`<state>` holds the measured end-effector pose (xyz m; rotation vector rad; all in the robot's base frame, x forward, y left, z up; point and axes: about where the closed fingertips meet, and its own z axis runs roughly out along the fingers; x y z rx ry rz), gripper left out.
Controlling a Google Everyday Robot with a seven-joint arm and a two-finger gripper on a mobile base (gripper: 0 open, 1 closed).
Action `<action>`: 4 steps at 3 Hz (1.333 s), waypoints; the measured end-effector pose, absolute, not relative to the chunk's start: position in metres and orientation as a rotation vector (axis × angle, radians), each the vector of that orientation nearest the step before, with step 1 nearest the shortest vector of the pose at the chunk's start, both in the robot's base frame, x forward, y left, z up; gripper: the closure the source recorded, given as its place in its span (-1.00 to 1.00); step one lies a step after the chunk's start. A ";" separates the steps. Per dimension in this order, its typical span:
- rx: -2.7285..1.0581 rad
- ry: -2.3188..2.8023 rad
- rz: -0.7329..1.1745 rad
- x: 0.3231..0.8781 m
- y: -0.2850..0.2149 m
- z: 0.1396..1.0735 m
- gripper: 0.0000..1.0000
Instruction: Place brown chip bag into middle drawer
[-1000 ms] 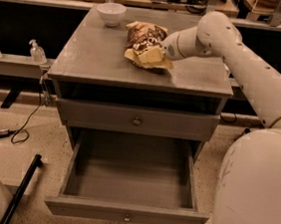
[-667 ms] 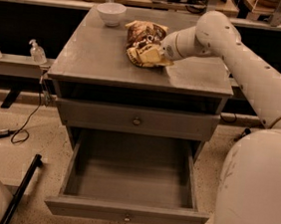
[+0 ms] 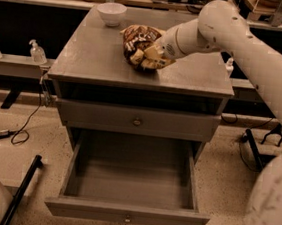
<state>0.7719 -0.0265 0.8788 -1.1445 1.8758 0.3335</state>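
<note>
Found bag (image 3: 138, 43) crumpled on cabinet top (image 3: 91, 59), near the middle, right of bowl (image 3: 111, 13). Located gripper (image 3: 155, 60) touching bag's right end, arm (image 3: 239, 39) reaching in from right; cannot tell whether clamped or apart, tip seemingly lost against foil. Logged middle drawer (image 3: 127, 216) pulled open below, upper drawer (image 3: 137, 120) shut.

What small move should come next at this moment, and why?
Probably a short lift of the brown chip bag off the cabinet top: the gripper is against the bag's right side, and the middle drawer below already stands open to receive it.
</note>
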 end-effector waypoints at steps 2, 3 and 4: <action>-1.349 1.805 0.284 0.664 -0.031 0.925 1.00; -1.459 1.776 0.339 0.598 -0.036 0.922 1.00; -1.537 1.763 0.474 0.536 -0.052 0.900 1.00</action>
